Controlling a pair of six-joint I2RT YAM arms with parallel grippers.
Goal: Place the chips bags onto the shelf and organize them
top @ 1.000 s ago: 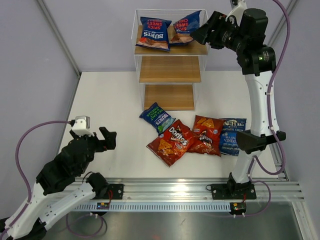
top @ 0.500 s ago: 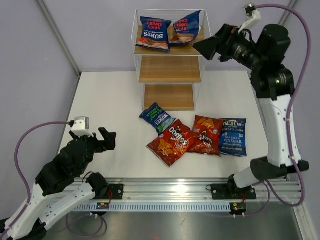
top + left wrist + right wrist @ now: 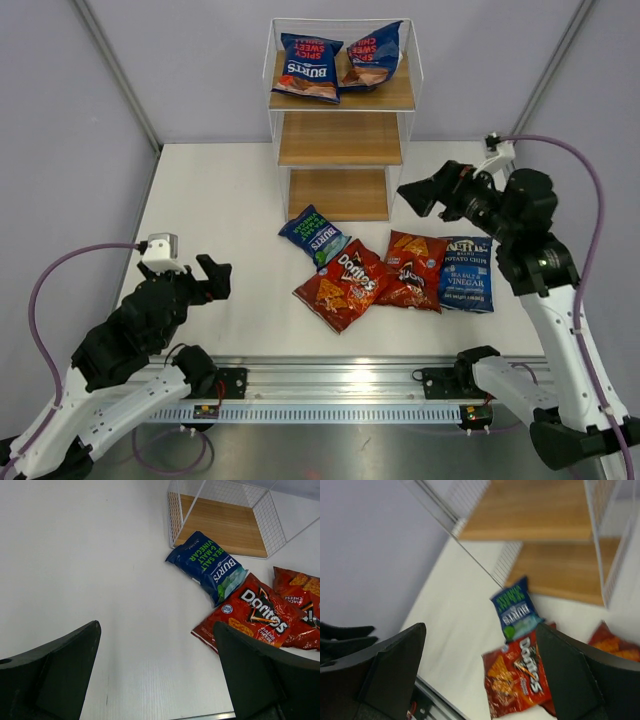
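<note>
Burts bags [image 3: 308, 66] [image 3: 368, 52], two of them, lie on the top board of the shelf [image 3: 340, 138] at upper centre. A third Burts bag [image 3: 316, 236], two Doritos bags [image 3: 342, 286] [image 3: 412, 268] and the vinegar bag [image 3: 466, 272] lie on the table [image 3: 210, 200] mid-frame. The left gripper [image 3: 222, 279], lower left, and the right gripper [image 3: 408, 198], centre right, hang with jaws spread, empty.

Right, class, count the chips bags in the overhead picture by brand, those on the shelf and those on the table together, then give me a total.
Dark blue Burts bags: 3
Red-orange Doritos bags: 2
Larger blue Sea Salt & Vinegar bag: 1
Total: 6
</note>
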